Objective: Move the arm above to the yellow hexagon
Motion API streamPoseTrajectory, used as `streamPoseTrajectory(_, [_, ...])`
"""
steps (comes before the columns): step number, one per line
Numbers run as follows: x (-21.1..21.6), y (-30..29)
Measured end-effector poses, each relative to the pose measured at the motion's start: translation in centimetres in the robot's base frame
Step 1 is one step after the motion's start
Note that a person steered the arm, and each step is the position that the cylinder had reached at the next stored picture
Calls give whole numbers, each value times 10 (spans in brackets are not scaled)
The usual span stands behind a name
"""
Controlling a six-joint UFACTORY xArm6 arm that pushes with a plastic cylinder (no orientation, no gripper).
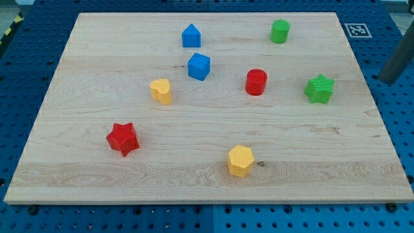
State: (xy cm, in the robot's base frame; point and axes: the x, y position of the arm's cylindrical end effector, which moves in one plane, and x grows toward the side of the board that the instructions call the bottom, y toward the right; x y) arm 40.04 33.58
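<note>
The yellow hexagon (240,160), a small hard plastic-looking block, sits near the view's bottom edge of the pale wooden board (77,168), a little right of centre, with open wood all round it. You can expect it to be light and stiff, and likely to slide easily on the smooth wood; there is nothing to grasp, so contact would be a push against one of its flat side faces. For this task you only need to bring my tip to the view's top side of it, so any nudge could shift it.

Running from the view's left: a red star-shaped block (123,139) lies lower left, well apart from the hexagon. A yellow heart-like block (161,91) stands above it, then a blue house-shaped block (191,35) near the top and a blue cube-like block (199,66) just below that. A red cylinder (256,82) sits right of centre, a green cylinder (280,31) near the top, and a green star-shaped block (319,88) furthest right.

You will find no containers here; the board merely carries the blocks.

A dark rod (396,65) enters at the view's right edge, off the board; its end is in view, so I can tell that my tip is low over the blue surface, right of the green star. There is no pincer, so no opening to report.
</note>
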Motion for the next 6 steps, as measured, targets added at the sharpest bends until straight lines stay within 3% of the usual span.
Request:
streamPoseTrajectory(1, [2, 0])
streamPoseTrajectory(4, [67, 0])
streamPoseTrajectory(6, [81, -2])
